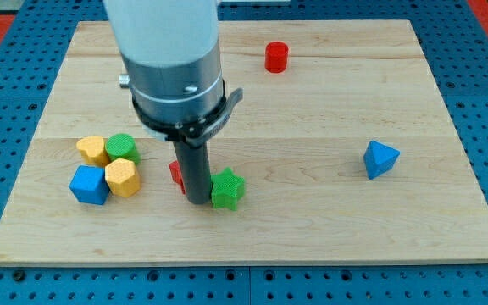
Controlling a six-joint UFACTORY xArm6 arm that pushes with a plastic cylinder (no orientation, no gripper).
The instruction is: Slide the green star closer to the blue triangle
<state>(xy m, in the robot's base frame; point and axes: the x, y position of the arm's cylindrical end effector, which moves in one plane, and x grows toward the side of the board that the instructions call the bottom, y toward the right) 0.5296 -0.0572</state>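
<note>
The green star (227, 189) lies near the middle of the board's lower half. My tip (196, 200) stands right against the star's left side, touching it. The blue triangle (379, 158) lies far off at the view's right, a little higher than the star. The rod and arm hide most of the red star (175, 174) just left of the rod.
A cluster sits at the view's left: a yellow block (93, 150), a green round block (122, 146), a blue cube (88, 184) and an orange-yellow hexagonal block (123, 177). A red cylinder (276, 57) stands near the view's top. The wooden board (312, 220) ends close below the star.
</note>
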